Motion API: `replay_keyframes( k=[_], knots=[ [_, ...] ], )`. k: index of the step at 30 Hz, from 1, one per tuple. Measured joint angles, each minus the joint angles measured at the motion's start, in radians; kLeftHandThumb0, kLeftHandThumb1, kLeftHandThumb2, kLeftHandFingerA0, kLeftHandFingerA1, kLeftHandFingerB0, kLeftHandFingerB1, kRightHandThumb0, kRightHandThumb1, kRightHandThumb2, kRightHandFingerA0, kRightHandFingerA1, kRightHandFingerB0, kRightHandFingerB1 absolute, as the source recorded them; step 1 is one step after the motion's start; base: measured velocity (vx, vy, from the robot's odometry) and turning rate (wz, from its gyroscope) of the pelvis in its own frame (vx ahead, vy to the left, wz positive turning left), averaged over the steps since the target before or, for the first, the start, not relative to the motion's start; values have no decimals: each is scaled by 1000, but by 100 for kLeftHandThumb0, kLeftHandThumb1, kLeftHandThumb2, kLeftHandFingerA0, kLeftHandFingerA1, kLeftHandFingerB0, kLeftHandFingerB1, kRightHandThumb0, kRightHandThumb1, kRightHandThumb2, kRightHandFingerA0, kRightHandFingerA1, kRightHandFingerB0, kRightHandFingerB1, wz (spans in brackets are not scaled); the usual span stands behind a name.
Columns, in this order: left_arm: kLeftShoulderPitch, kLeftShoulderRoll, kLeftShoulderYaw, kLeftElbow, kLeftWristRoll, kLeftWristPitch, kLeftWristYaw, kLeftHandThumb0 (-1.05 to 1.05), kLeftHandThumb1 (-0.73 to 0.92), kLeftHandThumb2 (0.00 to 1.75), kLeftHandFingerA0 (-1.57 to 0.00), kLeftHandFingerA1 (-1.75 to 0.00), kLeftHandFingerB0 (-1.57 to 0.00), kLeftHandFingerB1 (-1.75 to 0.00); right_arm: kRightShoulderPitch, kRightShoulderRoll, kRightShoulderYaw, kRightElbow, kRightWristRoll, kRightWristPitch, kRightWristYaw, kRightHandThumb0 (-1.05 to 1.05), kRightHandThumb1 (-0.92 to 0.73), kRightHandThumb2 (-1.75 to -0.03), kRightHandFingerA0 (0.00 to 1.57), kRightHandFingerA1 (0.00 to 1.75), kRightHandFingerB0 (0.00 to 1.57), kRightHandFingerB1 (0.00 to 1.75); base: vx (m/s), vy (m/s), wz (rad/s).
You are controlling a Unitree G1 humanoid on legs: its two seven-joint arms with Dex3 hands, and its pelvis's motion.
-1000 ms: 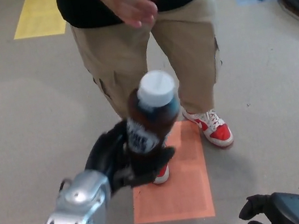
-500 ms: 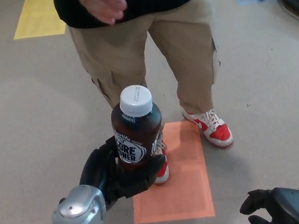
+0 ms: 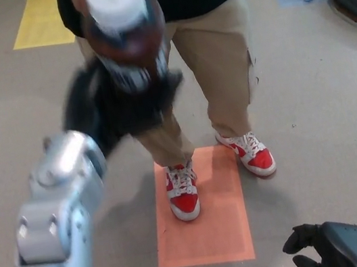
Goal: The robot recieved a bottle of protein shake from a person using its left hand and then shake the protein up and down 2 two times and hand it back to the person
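Up near the top of the head view, your left hand (image 3: 116,109) is gripping the protein shake bottle (image 3: 126,36) around its lower body, fingers wrapped tight. The bottle is sitting upright above the hand, its white cap (image 3: 116,3) blurred with motion, so you are looking at a shake stroke in progress, likely at the upper end of it. Beyond the hand, the person (image 3: 215,65) is standing close, with tan trousers and red-and-white shoes (image 3: 183,191) on the orange floor marker (image 3: 212,230); their own hand is barely showing at the top edge, just above the cap.

Low and far to the right of the working hand, your right hand (image 3: 307,245) is hanging idle. Its dark fingers are showing, so you can tell they are loosely half-open and empty.

Judging by the look of it, the bottle is rigid plastic, full of dark liquid, so it is probably fairly heavy and will be tugging as the contents slosh. The smooth labelled wall may be slippery; keep gripping around the wide body below the shoulder, not the narrow neck or cap. For the handback, you are wanting the cap end left free, so the person can take hold there while you are letting go.
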Motion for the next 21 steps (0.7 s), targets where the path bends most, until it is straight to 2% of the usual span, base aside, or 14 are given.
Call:
replay_keyframes(
  k=[1, 3, 5, 7, 8, 9, 12, 13, 15, 16, 18, 19, 20, 21],
  knots=[
    [39, 5, -35, 55, 11, -1, -9, -25, 78, 73, -79, -154, -68, -110, -5, 0, 0, 0, 0, -1, 0, -41, -69, -73, 99, 86, 82, 53, 0, 0, 0],
    [86, 25, -89, 114, 31, -1, -23, -22, 77, 72, -82, -162, -66, -118, -15, -1, -1, -1, 0, -4, 0, -42, -72, -73, 94, 87, 80, 53, 0, 0, 0],
    [88, 33, -93, 96, 32, 13, -32, -23, 82, 64, -81, -156, -64, -107, -20, -9, -3, -1, 0, -7, 0, -42, -71, -73, 95, 85, 81, 53, 0, 0, 6],
    [33, 34, -56, 37, 23, 27, -30, -23, 81, 71, -82, -156, -73, -115, -23, -10, -3, -1, 0, -8, 0, -40, -72, -79, 98, 90, 82, 54, 0, 0, 0],
    [1, 34, -37, 14, 18, 31, -29, -20, 80, 72, -88, -152, -71, -114, -24, -9, -3, -1, 0, -8, 0, -41, -72, -80, 99, 87, 82, 55, 0, 0, 0],
    [-44, 32, -8, -19, 9, 36, -27, -14, 82, 72, -82, -156, -68, -112, -24, -8, -3, -1, 0, -8, 0, -41, -72, -77, 98, 81, 82, 54, 0, 0, 0],
    [-122, 21, 30, -79, -13, 40, -25, -18, 82, 66, -83, -156, -63, -105, -25, -7, -4, 0, 0, -6, 0, -40, -71, -75, 97, 81, 83, 53, 0, 0, 0],
    [-116, 19, 27, -74, -15, 40, -28, -18, 79, 72, -82, -156, -63, -106, -25, -7, -6, 0, 1, -6, 1, -39, -68, -72, 96, 90, 82, 53, 0, 0, 0],
    [-75, 18, -2, -34, -13, 39, -37, -21, 79, 73, -81, -153, -64, -102, -25, -7, -8, 0, 1, -5, 1, -40, -69, -71, 95, 88, 80, 53, 0, 0, 0],
    [-47, 18, -23, -6, -9, 38, -42, -24, 81, 72, -76, -158, -62, -111, -25, -7, -8, 0, 1, -5, 1, -40, -69, -71, 97, 87, 81, 52, 0, 0, 0],
    [44, 28, -92, 70, 14, 33, -49, -23, 79, 65, -73, -163, -59, -112, -25, -9, -7, 0, 0, -5, 1, -42, -71, -71, 96, 86, 82, 53, 0, 0, 0],
    [76, 29, -110, 84, 21, 38, -51, -23, 79, 65, -73, -163, -59, -112, -25, -10, -8, 0, 0, -5, 1, -42, -71, -71, 96, 86, 82, 53, 0, 0, 6],
    [76, 29, -105, 79, 21, 44, -52, -24, 82, 65, -84, -157, -63, -105, -25, -12, -9, 0, 1, -5, 1, -42, -71, -73, 96, 90, 82, 55, 0, 0, 14],
    [53, 29, -81, 53, 17, 54, -49, -23, 85, 67, -86, -155, -69, -113, -25, -12, -10, 0, 1, -5, 2, -42, -71, -75, 97, 90, 82, 55, 0, 0, 0]
  ],
)
